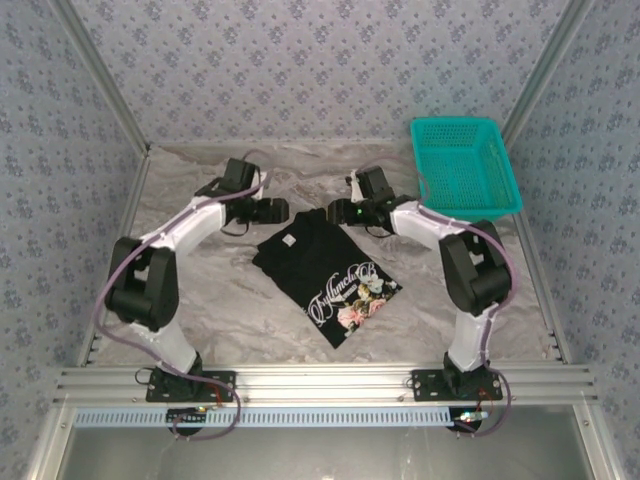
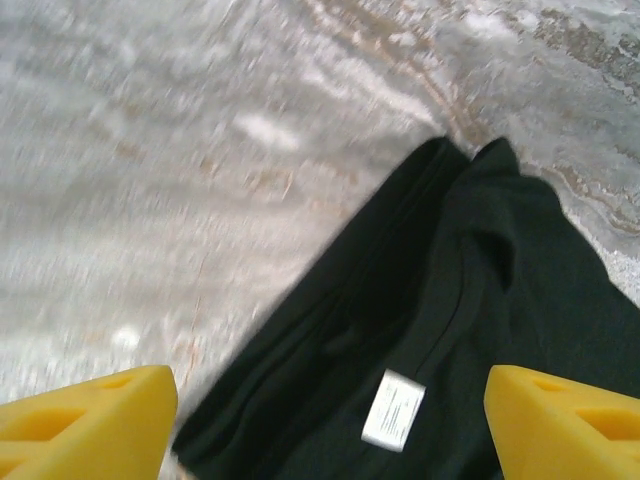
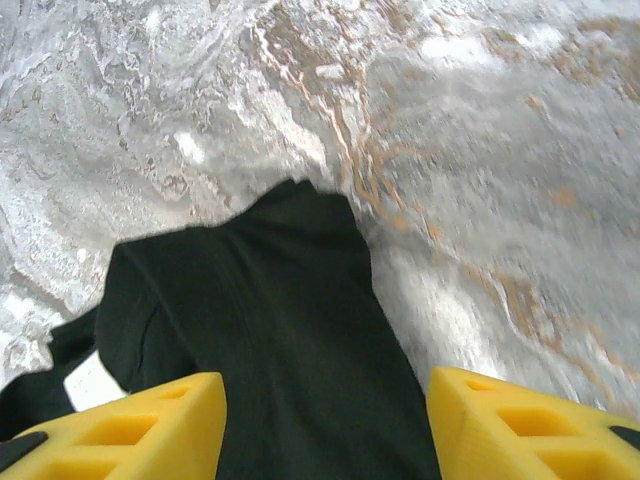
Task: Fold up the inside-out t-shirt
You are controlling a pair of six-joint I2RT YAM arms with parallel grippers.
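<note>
The black t-shirt (image 1: 325, 272) lies folded into a slanted rectangle on the marble table, its floral print and white lettering (image 1: 355, 290) facing up at the near end, a white label (image 1: 289, 241) at the far end. My left gripper (image 1: 283, 211) hovers at the shirt's far left corner, open, nothing between its yellow fingers (image 2: 85, 425). Beneath it lie dark cloth (image 2: 450, 330) and the white label (image 2: 393, 409). My right gripper (image 1: 333, 212) sits at the far right corner, open over black cloth (image 3: 270, 340), yellow fingers (image 3: 525, 430) apart and holding nothing.
A teal mesh basket (image 1: 464, 166) stands at the back right of the table. Patterned walls close in the back and both sides. Bare marble (image 1: 200, 300) surrounds the shirt to the left and near side.
</note>
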